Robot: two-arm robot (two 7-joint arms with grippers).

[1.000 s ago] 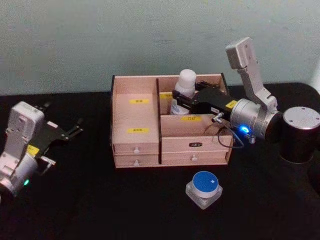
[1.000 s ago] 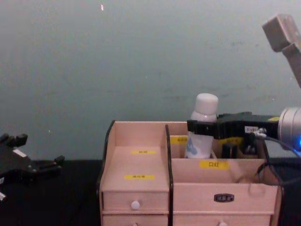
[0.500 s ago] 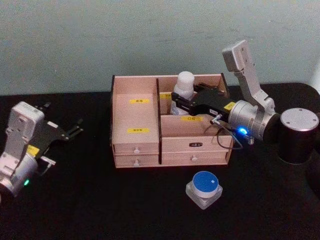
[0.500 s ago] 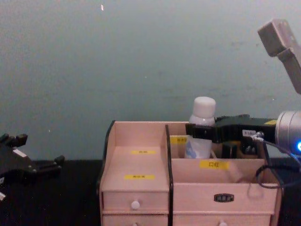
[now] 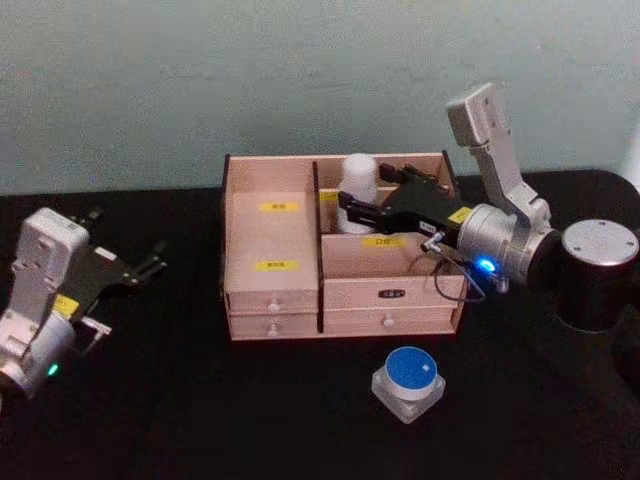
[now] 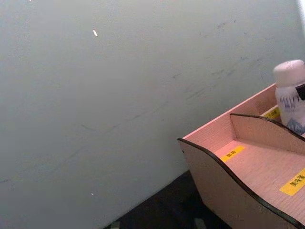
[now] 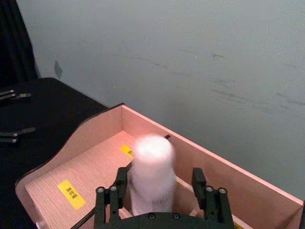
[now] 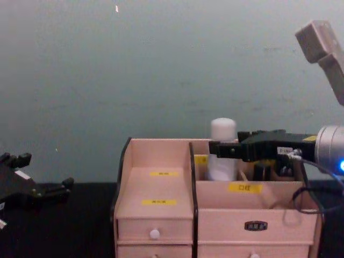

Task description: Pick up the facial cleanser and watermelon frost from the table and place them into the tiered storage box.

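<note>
Nearest the robot, the blue-lidded jar sits on the black worktop just in front of the tiered storage box, right of its middle, not yet collected. Off to the left, the left end effector hangs idle, well apart from the box, spread open and empty. Farther back, the white bottle stands upright in the box's rear right compartment, close beside the central divider. I cannot tell which container is the cleanser and which the watermelon frost. The step in hand looks to be letting go of that bottle and getting clear. To do it well, I judge the right arm should draw straight back along the line of its grasp, or lift straight up, with no sideways sweep. The bottle is tall and narrow, and a brush could tip it against the divider. Only once past the bottle's top should the arm swing toward the jar. The right end effector brackets the bottle, parted wider than it. In the right wrist view one side lies close along the bottle, touching or not I cannot say. Bare wood shows between the other side and the bottle, so it appears to grip nothing.
</note>
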